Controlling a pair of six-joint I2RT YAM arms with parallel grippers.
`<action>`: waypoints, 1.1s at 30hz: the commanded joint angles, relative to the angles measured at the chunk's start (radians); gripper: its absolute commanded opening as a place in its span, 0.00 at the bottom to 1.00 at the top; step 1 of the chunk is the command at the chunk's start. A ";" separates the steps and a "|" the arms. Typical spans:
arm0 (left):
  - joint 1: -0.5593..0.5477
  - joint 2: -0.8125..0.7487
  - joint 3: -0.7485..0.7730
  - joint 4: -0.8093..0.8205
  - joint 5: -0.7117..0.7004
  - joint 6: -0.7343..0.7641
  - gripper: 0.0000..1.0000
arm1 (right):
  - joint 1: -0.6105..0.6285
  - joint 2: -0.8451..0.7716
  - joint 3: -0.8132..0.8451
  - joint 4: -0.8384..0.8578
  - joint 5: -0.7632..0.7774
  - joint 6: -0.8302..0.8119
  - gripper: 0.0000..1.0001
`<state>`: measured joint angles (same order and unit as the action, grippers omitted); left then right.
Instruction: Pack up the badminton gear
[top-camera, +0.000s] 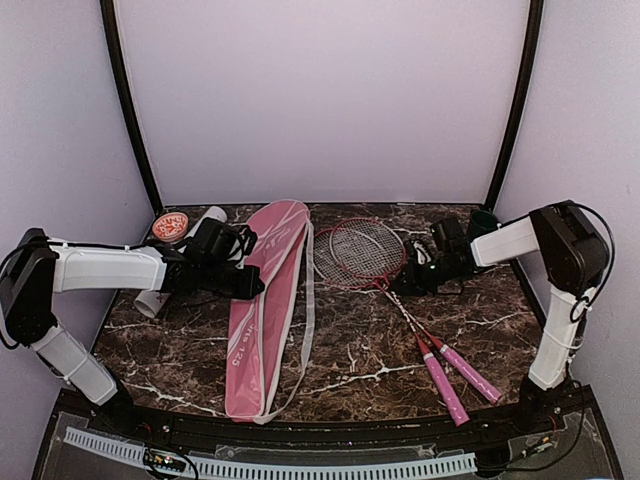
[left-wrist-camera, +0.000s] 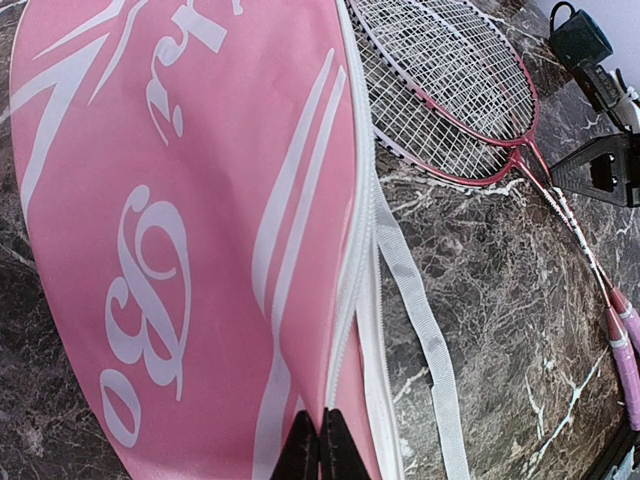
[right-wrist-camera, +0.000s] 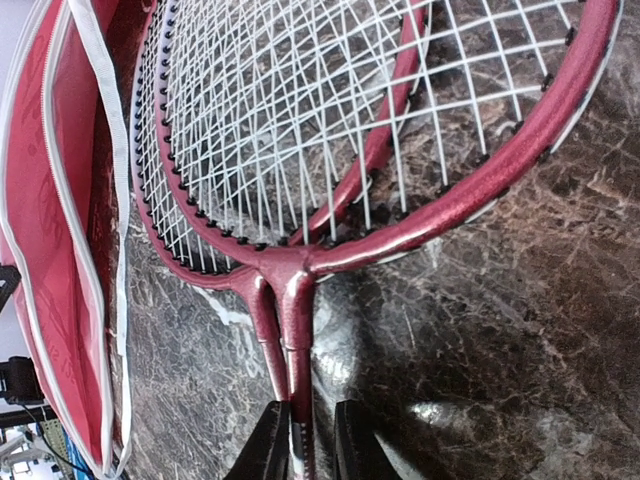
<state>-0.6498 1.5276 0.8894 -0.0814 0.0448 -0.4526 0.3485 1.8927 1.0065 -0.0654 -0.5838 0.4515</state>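
The pink racket-shaped bag (top-camera: 262, 310) lies lengthwise left of centre. My left gripper (top-camera: 250, 285) is at its zip opening. In the left wrist view my left gripper (left-wrist-camera: 322, 440) is shut, pinching the bag (left-wrist-camera: 180, 200) fabric beside the zip. Two red-framed rackets (top-camera: 360, 250) lie crossed right of the bag, with their pink handles (top-camera: 450, 375) towards the front. My right gripper (top-camera: 405, 280) sits at their throat. In the right wrist view my right gripper (right-wrist-camera: 312, 420) is narrowly open and straddles a racket (right-wrist-camera: 300, 270) shaft. The white tube (top-camera: 150, 303) lies under my left arm. No shuttlecocks show.
A small dark green cup (top-camera: 485, 222) stands at the back right, behind my right arm, and also shows in the left wrist view (left-wrist-camera: 580, 40). The bag's white strap (left-wrist-camera: 420, 330) trails on the dark marble table (top-camera: 350, 350). Walls close in the back and both sides.
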 joint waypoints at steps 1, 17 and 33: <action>0.006 -0.022 0.005 0.024 0.000 0.009 0.00 | -0.005 0.029 -0.023 0.047 -0.035 0.012 0.17; 0.006 -0.010 0.014 0.023 -0.002 0.003 0.00 | -0.005 -0.025 -0.018 0.033 -0.029 0.008 0.00; 0.006 0.001 0.029 0.031 -0.021 -0.015 0.00 | 0.154 -0.286 0.012 -0.269 0.051 -0.045 0.00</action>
<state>-0.6498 1.5276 0.8898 -0.0769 0.0391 -0.4576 0.4049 1.6444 1.0180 -0.2268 -0.5667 0.4381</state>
